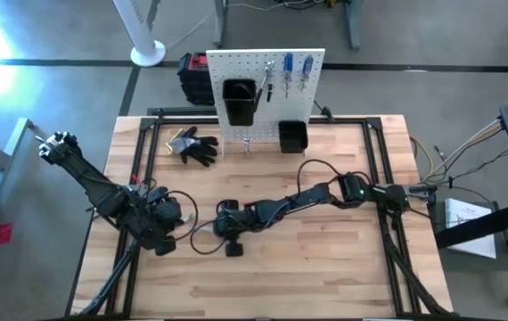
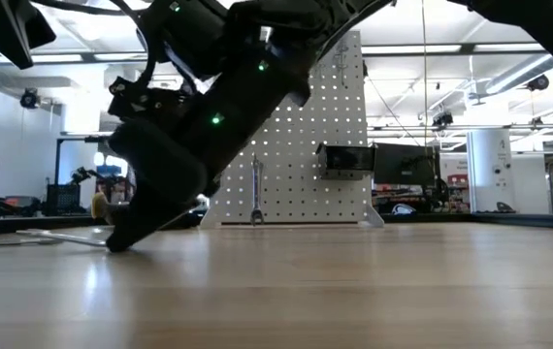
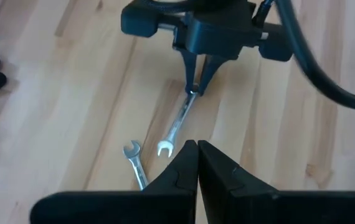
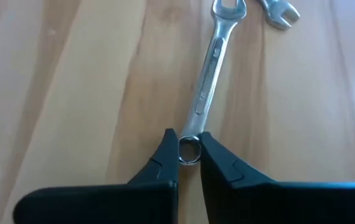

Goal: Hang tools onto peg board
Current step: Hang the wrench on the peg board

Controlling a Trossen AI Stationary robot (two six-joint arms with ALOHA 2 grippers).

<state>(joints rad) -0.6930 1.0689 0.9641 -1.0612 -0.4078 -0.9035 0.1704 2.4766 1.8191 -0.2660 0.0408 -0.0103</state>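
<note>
1. As I lean down over the middle of the light wooden tabletop (image 1: 325, 267), my right gripper (image 4: 189, 151) has its two dark fingers pressed in on the ring end of a slim silver wrench (image 4: 207, 81), pinching it where it lies flat on the wood.
2. The wrench's open end points away from my right gripper, towards my left arm.
3. A second wrench (image 4: 279, 12) lies just beside that open end, apart from the first; only its head shows from my right wrist.
4. My left gripper (image 3: 197, 149) hangs raised at the left side of the table, its fingers pressed together on nothing, with both wrench heads just in front of its tips.
5. From my left wrist, my right gripper shows farther off, its tips on the far end of the held wrench.
6. The peg board (image 1: 263, 98) stands upright at the far edge of the table, white and dotted with holes.
7. Two black bins (image 1: 239, 101) hang on the peg board, one high on its left, one lower on its right.
8. Blue-handled screwdrivers (image 1: 306, 69) and other small tools hang near its top.
9. One more wrench (image 2: 255, 189) stands at the foot of the board.
10. Black work gloves (image 1: 193, 145) lie on the table just left of the board.
</note>
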